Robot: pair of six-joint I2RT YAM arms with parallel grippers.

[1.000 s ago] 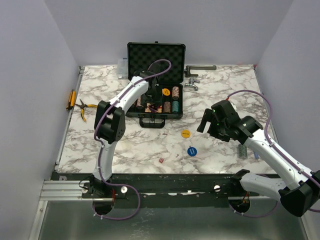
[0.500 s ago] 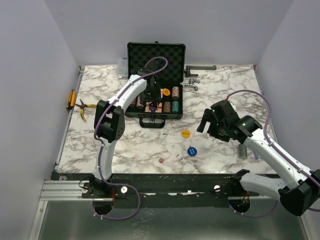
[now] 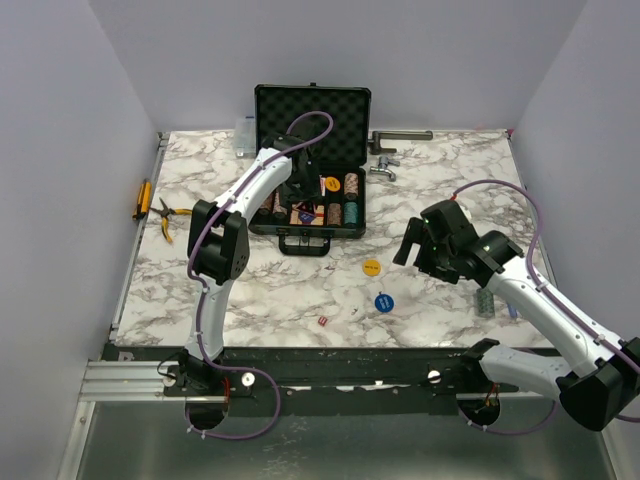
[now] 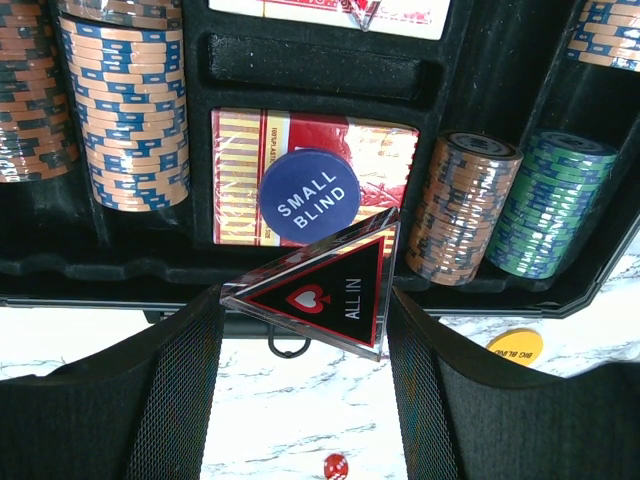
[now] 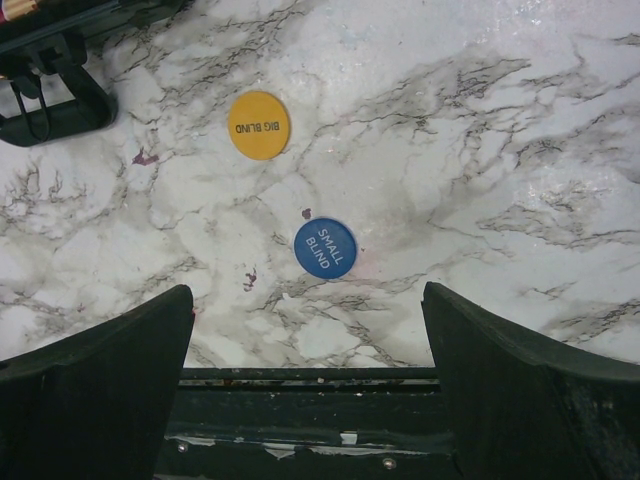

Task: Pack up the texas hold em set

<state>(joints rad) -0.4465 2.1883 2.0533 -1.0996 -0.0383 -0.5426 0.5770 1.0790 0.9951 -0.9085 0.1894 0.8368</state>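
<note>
The left fingers [image 4: 180, 385] clamp the triangle [image 4: 325, 290], tilted, over the case's [image 4: 100, 280] front rim. A blue disc [image 4: 310, 195] on the cards [image 4: 240, 170] lies just beyond them. Released here, the triangle could slide out onto the surface [image 5: 500, 150] or perch on that disc. The right fingers [image 5: 90, 370] gape, empty, above another blue disc [image 5: 258, 125].

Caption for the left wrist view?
Left fingers hold ALL IN triangle over the case, near the blue disc on the cards.

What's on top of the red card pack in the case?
A blue SMALL BLIND disc lies on the card pack. The ALL IN triangle in the left gripper hides part of the pack's lower edge.
</note>
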